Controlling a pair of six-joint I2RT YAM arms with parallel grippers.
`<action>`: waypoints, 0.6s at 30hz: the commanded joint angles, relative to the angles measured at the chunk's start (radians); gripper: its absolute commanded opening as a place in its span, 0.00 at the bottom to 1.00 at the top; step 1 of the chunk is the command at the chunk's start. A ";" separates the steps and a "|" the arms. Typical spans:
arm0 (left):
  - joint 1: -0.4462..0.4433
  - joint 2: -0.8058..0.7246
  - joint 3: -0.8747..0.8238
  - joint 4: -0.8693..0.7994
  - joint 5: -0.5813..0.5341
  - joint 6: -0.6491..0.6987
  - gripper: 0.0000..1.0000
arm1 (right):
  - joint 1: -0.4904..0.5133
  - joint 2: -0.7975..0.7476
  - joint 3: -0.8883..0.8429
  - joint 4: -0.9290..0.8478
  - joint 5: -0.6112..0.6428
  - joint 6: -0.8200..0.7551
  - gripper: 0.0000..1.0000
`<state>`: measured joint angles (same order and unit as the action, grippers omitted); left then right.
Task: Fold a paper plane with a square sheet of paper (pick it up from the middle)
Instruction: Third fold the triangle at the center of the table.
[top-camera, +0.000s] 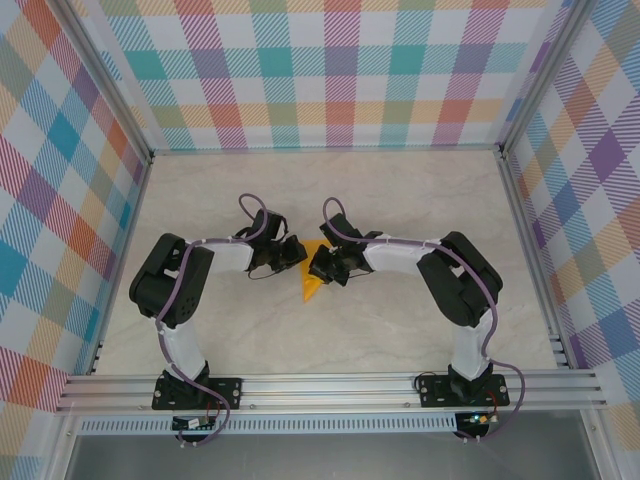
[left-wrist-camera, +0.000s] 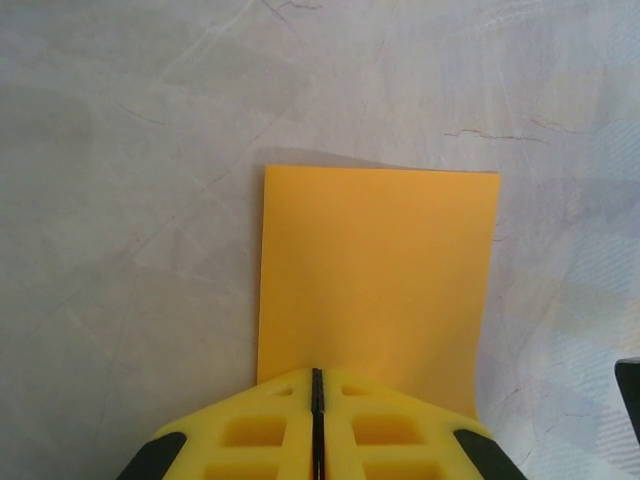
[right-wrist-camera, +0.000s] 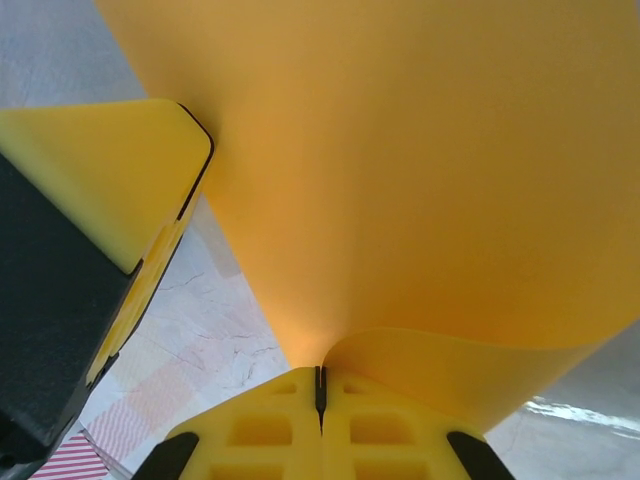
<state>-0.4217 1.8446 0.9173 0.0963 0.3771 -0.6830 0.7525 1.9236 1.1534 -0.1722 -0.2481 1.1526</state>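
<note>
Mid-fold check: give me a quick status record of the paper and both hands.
paper: thin orange-yellow sheet of paper, curved rather than flat, held by the right hand
left hand: slightly open, at one edge of the sheet
right hand: shut, the sheet curling down into its fingertips
surface: pale marble-look table
plane: not yet a slim dart shape

Pale, seemingly marble tabletop (top-camera: 400, 200); pastel plaid walls (top-camera: 330, 70)
</note>
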 joint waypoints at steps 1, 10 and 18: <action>0.009 0.007 0.015 -0.040 0.012 0.021 0.10 | -0.003 0.019 0.029 0.012 -0.013 -0.034 0.03; 0.009 0.005 0.016 -0.040 0.022 0.022 0.10 | -0.004 0.046 0.049 0.004 -0.039 -0.070 0.02; 0.009 0.002 0.014 -0.041 0.023 0.023 0.10 | -0.004 0.051 0.049 0.008 -0.037 -0.076 0.02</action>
<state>-0.4217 1.8446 0.9173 0.0952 0.3836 -0.6830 0.7525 1.9614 1.1801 -0.1726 -0.2741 1.1042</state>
